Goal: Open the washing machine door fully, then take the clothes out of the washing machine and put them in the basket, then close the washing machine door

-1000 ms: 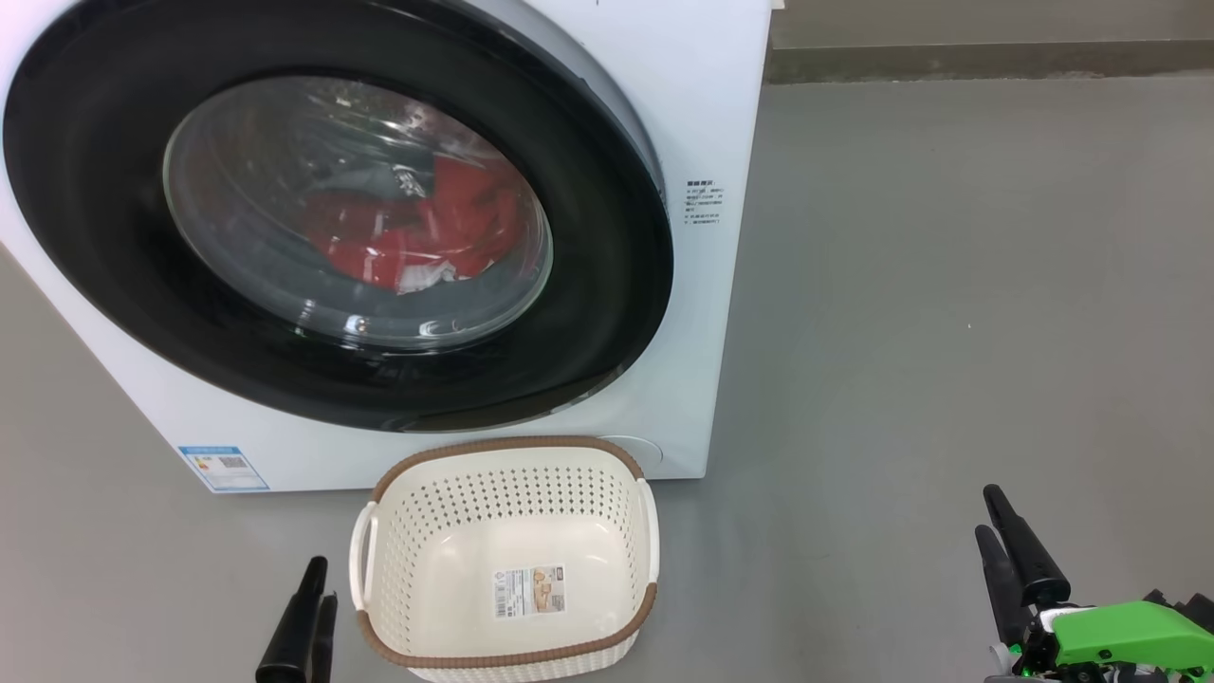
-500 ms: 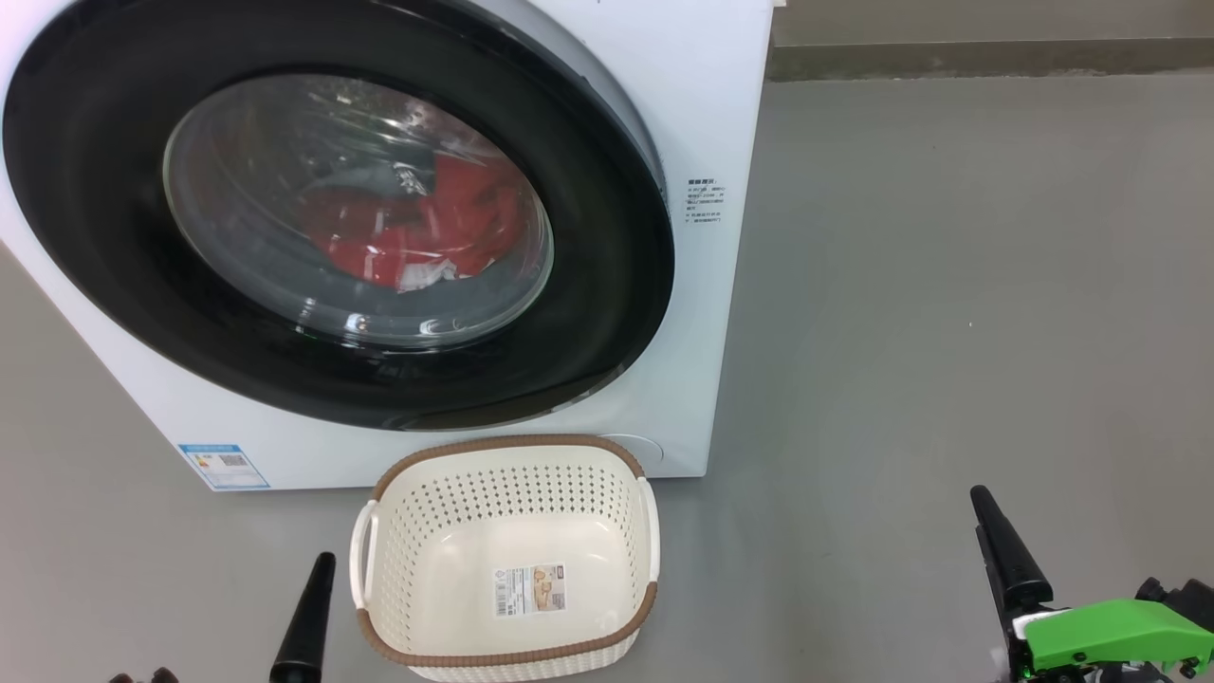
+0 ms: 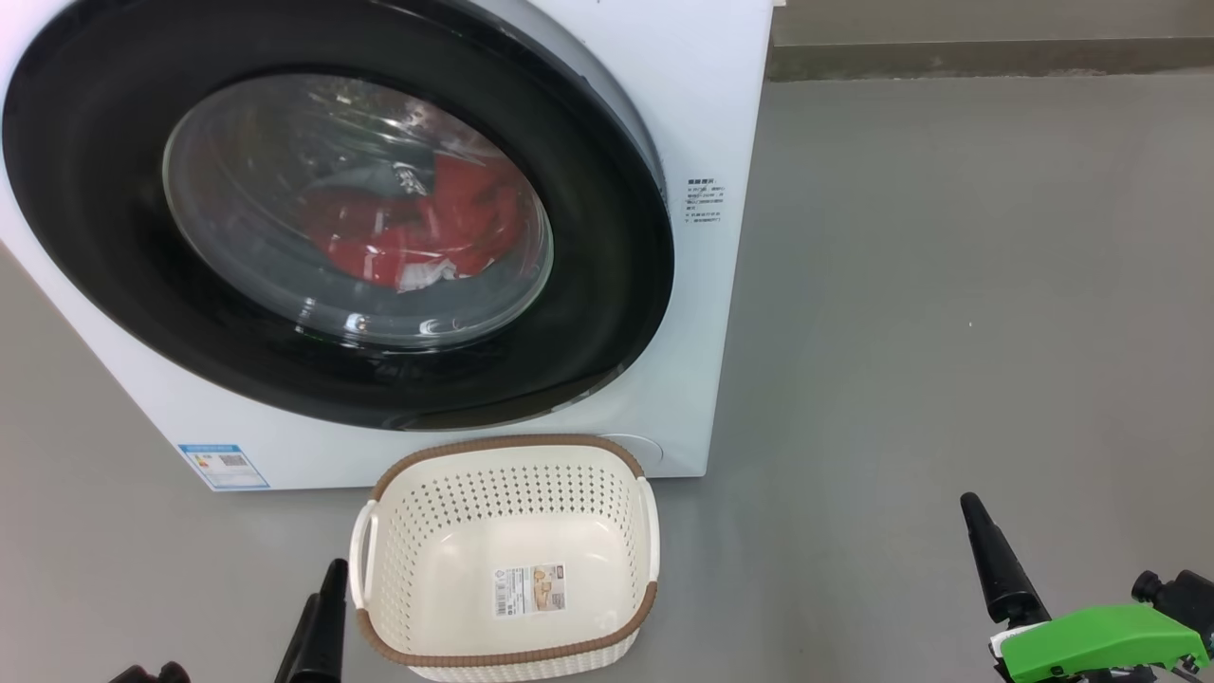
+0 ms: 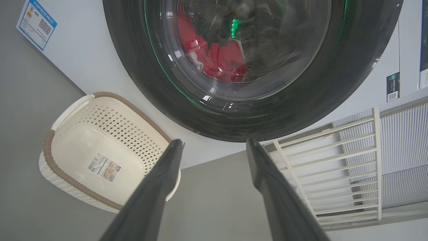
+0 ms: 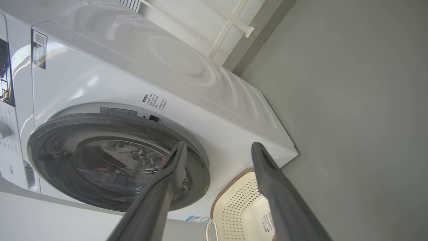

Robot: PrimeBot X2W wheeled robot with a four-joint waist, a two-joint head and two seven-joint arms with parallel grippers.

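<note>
In the head view, seeing the blue sticker (image 3: 223,467) low on the washing machine (image 3: 702,114), then the washing machine door (image 3: 588,313) standing slightly ajar and facing the camera, with the clothes (image 3: 446,228) bunched red behind its glass, inside the drum. Finding the basket (image 3: 512,443) upright on the floor (image 3: 948,285) just in front of the machine, below the door's lower right, open top facing up, long axis running left to right along the machine's front, handle to handle. Catching three dark fingers here, two just beside the basket's left handle, one well off to its right. Getting both fingers in the wrist views: showing the left gripper (image 4: 214,142) with jaws wide apart, holding nothing, and the right gripper (image 5: 219,144) likewise. Picking up a white slatted rail (image 4: 334,150) in the left wrist view; taking in the machine's side panel (image 5: 187,67) in the right wrist view.
</note>
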